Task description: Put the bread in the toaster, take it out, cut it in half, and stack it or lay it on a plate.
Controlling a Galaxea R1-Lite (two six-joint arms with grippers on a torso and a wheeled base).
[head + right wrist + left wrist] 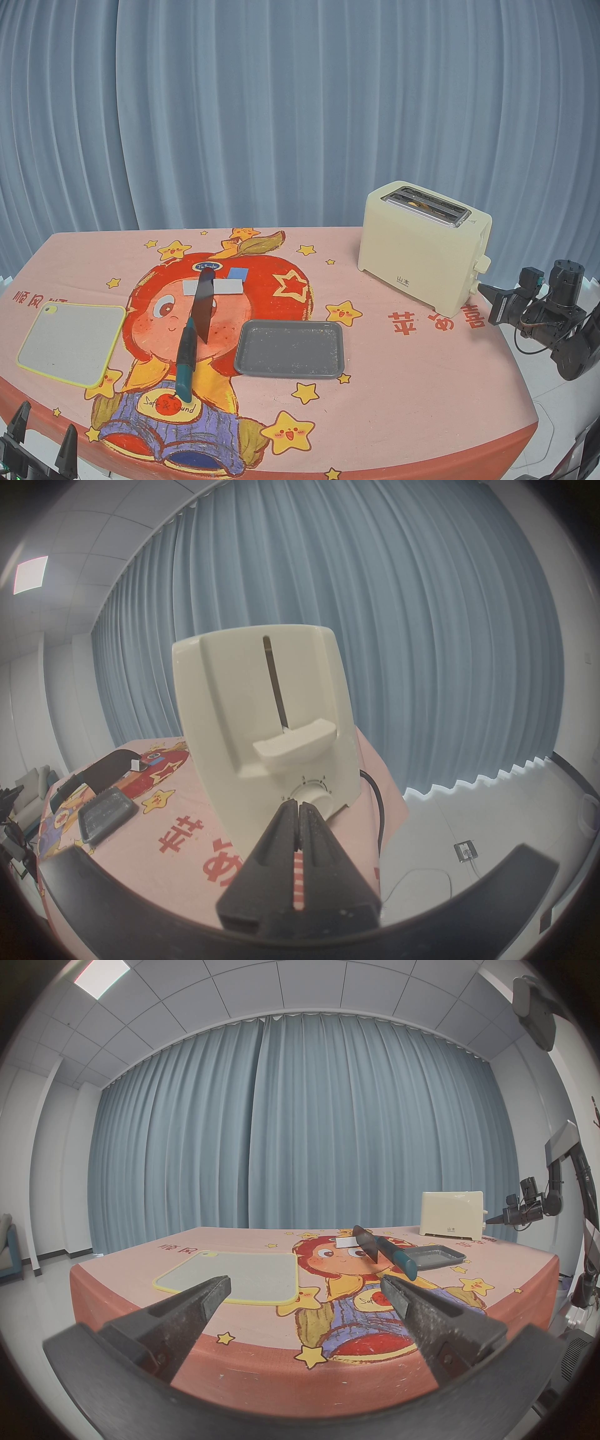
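Note:
The cream toaster (425,247) stands at the table's back right, and something brownish, likely the bread (420,203), sits low in its slots. My right gripper (484,289) is shut, its tip just off the toaster's end face beside the dial (310,792). The lever (295,742) sits at the lower end of its slot. A grey tray-like plate (290,369) lies mid-table. A knife (192,331) with a teal handle rests left of it, near the cutting board (69,340). My left gripper (45,425) hangs open and holding nothing just off the table's front left edge.
A white block (228,287) and a small blue piece (237,273) lie behind the knife's blade. The toaster's black cord (375,811) drops off the table's right side. Bare tablecloth stretches in front of the plate and the toaster.

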